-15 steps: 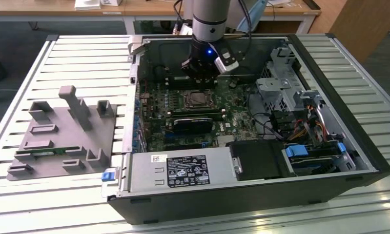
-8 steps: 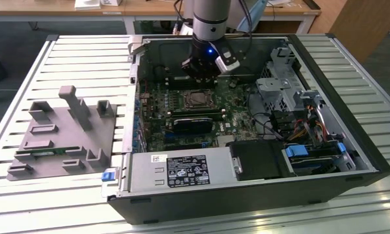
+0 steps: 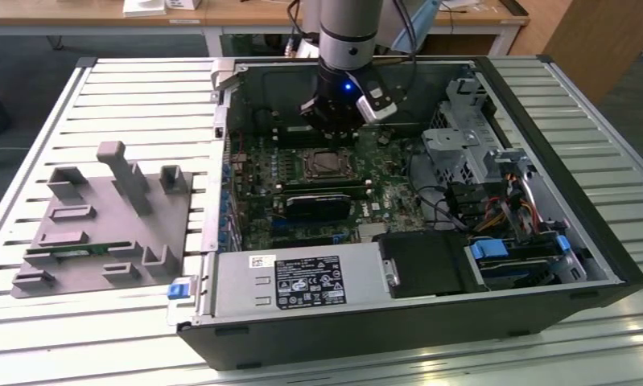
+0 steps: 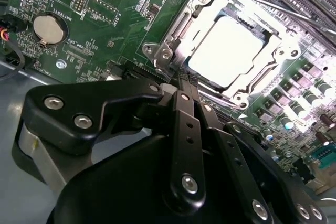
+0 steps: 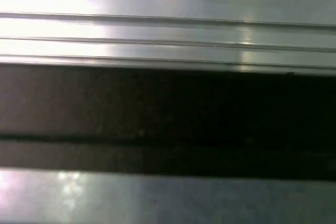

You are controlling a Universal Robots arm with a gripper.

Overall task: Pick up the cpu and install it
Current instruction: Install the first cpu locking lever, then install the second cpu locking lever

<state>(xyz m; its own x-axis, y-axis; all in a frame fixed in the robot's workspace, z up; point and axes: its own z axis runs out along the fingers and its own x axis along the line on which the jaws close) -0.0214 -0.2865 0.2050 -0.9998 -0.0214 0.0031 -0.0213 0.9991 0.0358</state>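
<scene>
The cpu [image 4: 231, 51] already sits flat in its socket frame [image 4: 178, 30] on the motherboard [image 4: 121, 9]; your gripper [image 4: 184, 80], closed and empty, hangs just beside it, so lift straight up.

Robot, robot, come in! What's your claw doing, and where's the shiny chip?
Gripper above motherboard, fingers together, holding nothing. Cpu lying in its socket. Nothing in the way.

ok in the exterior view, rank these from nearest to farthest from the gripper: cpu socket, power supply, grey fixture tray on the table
1. The cpu socket on the motherboard lies just below the gripper, nearest.
2. The power supply, the silver box along the case's near edge, comes next.
3. The grey fixture tray sits outside the case on the slatted table, toward the exterior view's left, farthest.
</scene>
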